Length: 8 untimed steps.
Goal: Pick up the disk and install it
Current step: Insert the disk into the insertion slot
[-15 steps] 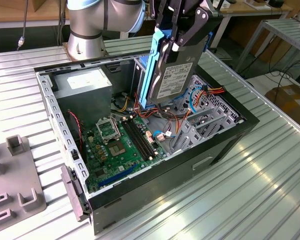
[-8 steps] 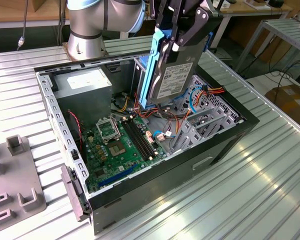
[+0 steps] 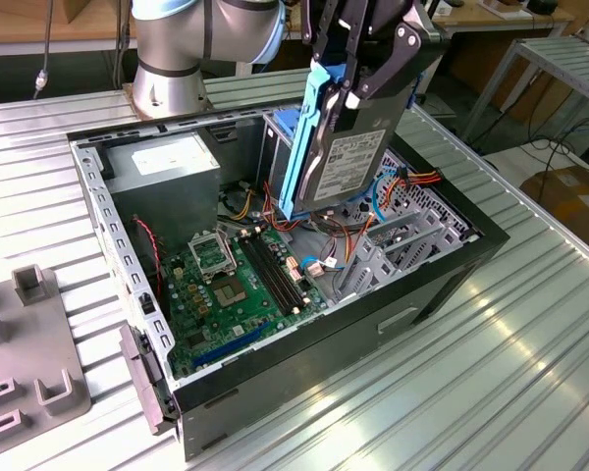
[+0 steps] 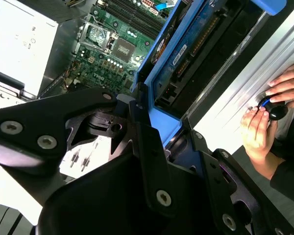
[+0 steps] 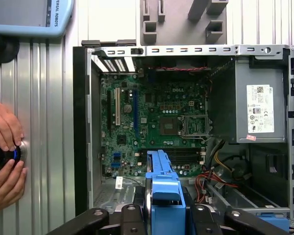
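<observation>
Black gripper point(image 3: 358, 93) links clench the disk point(image 3: 348, 162), which hangs on edge above the open computer case point(image 3: 304, 363).

Its jaws grip the drive across its faces at the upper end, so the disk hangs tilted over the case's far edge in the exterior view, well to the right of the power supply point(image 3: 167, 167) and with its lower end near the motherboard's edge. In both wrist views its blue rails point(image 5: 164, 186) point down into the case. It looks stiff, dense for its size and shock-sensitive, with smooth metal faces that could slip. The rails and bare edges seem the safest hold, away from the connector end. A white printed label point(image 3: 358, 157) covers its face and another sits on the power supply; I leave the print unread. A person's hands point(image 4: 264, 122) rest on a knob at the ribbed table point(image 3: 471, 392) edge beside the case.
</observation>
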Tool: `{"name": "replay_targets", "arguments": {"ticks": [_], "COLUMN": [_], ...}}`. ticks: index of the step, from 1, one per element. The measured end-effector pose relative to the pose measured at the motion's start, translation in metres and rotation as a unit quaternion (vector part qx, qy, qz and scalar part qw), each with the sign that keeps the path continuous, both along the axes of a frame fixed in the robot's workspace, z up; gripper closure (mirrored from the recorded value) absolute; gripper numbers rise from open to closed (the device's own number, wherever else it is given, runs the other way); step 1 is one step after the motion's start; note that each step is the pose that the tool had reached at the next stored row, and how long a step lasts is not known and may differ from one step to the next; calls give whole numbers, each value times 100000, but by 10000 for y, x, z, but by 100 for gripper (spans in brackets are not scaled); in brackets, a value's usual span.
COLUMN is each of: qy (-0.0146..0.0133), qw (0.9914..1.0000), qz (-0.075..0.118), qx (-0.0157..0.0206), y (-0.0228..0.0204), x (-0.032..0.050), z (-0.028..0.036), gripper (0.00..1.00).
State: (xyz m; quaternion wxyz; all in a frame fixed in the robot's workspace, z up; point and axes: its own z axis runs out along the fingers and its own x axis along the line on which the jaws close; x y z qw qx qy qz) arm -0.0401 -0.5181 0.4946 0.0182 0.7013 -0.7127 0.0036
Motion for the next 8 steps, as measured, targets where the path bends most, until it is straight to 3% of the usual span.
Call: {"name": "replay_targets", "arguments": {"ticks": [3,7,8], "qy": [-1,-4,-6], "qw": [100000,100000,100000], "qz": [-7,8,-4], "qx": [5,10,13], "y": [-38,-42,-42], "x": [-1,11,53], "z": [-1,-1,-2], "gripper": [63,63,63]}}
